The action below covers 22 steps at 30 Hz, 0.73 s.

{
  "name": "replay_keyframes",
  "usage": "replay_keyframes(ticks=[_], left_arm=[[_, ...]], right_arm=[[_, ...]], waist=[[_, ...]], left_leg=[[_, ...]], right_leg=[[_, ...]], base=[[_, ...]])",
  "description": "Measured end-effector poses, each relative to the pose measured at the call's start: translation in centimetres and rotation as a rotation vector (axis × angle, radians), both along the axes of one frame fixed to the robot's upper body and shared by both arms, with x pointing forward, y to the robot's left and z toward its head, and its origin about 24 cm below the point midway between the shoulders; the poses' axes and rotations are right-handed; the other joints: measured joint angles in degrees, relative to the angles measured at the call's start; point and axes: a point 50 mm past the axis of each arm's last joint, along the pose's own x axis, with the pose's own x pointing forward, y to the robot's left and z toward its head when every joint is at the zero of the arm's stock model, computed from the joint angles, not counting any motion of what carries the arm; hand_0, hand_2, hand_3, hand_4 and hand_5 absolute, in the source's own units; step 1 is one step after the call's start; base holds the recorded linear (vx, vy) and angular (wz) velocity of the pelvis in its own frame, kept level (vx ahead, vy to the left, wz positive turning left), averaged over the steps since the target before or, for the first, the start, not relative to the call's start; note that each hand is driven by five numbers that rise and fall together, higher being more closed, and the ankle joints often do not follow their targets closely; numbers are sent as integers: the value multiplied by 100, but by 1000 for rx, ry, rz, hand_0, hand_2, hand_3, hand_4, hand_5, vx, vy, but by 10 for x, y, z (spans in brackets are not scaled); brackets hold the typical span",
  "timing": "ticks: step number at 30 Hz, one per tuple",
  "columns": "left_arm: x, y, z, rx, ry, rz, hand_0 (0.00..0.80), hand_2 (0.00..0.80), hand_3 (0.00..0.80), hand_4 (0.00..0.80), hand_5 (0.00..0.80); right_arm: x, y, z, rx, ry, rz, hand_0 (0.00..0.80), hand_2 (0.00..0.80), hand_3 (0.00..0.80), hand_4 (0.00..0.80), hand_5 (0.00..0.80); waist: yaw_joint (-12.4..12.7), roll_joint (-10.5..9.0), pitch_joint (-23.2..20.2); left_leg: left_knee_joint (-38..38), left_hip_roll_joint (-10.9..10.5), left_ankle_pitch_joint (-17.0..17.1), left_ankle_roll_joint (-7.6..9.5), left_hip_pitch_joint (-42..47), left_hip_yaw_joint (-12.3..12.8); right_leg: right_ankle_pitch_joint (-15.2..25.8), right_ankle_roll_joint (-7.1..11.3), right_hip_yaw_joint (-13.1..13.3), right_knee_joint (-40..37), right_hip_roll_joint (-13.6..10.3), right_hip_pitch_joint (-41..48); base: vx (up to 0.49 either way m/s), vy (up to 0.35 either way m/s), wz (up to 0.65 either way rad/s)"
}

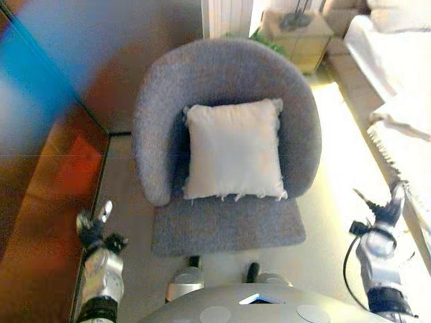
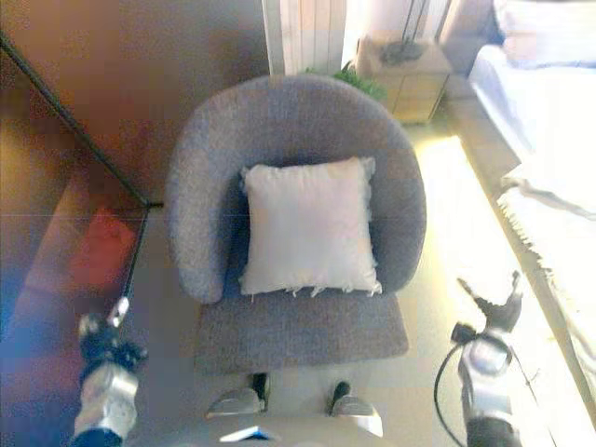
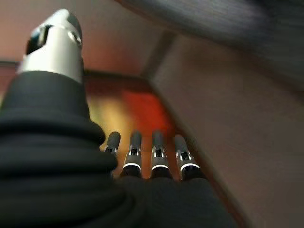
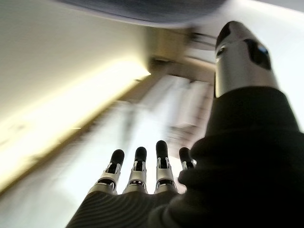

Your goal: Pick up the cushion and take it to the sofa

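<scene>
A white square cushion (image 1: 234,149) leans upright against the back of a grey round armchair (image 1: 222,74), resting on its seat; it also shows in the right eye view (image 2: 307,226). My left hand (image 1: 100,232) hangs low at the armchair's left side, fingers (image 3: 142,154) straight, holding nothing. My right hand (image 1: 382,215) hangs low at the armchair's right side, fingers (image 4: 142,166) straight, holding nothing. Both hands are well apart from the cushion. A white bed (image 1: 394,60) stands at the far right.
A dark glossy panel or wall (image 1: 47,168) runs along the left, close to my left hand. A small wooden side table (image 1: 300,37) stands behind the armchair. A white throw (image 1: 404,128) hangs over the bed's near end. Pale floor (image 1: 337,168) lies between armchair and bed.
</scene>
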Motion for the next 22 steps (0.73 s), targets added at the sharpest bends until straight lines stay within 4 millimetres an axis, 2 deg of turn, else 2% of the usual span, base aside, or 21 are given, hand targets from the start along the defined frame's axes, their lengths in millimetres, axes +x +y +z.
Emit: replay_keyframes(ticks=[2,4,6,11,12,14,22], left_arm=[[-30,-10,-20,-65,163,-2,0,0,0,0,0],[-50,-15,-29,-96,261,-13,0,0,0,0,0],[-67,-19,-36,-126,349,-30,0,0,0,0,0],[-90,-35,-46,-237,525,-106,0,0,0,0,0],[-92,-38,-47,-260,546,-114,0,0,0,0,0],[-94,-43,-49,-302,593,-140,0,0,0,0,0],[-95,-53,-52,-361,668,-229,0,0,0,0,0]], right_arm=[[-36,12,-35,127,186,-76,0,0,0,0,0],[-64,23,-55,212,305,-123,0,0,0,0,0],[-83,35,-67,284,409,-126,0,0,0,0,0],[-103,68,-83,427,583,-51,0,0,0,0,0],[-113,74,-86,450,647,-33,0,0,0,0,0],[-120,84,-89,489,732,-2,0,0,0,0,0],[-123,81,-88,494,799,8,0,0,0,0,0]], waist=[[19,-22,-40],[34,-20,-61],[35,37,-95],[33,119,-222],[31,89,-262],[43,121,-299],[39,145,-314]], left_leg=[[-2,-9,-33,11,86,2],[-1,-15,-40,7,130,1],[-1,-22,-47,10,171,7],[-1,-29,-39,29,269,11],[-1,-29,-50,19,269,11],[-1,-29,-47,21,273,6],[1,-36,-30,45,275,-2]], right_leg=[[-21,14,4,2,-8,91],[-25,19,4,-4,-16,130],[-26,22,11,-1,-25,150],[-30,20,11,-8,-33,240],[-47,3,14,-10,-35,238],[-47,0,14,-8,-35,243],[-43,3,16,-9,-41,242]], base=[[0,0,0],[0,0,0],[0,0,0],[-6,4,0],[-34,16,-1],[-37,16,0],[-19,5,0]])
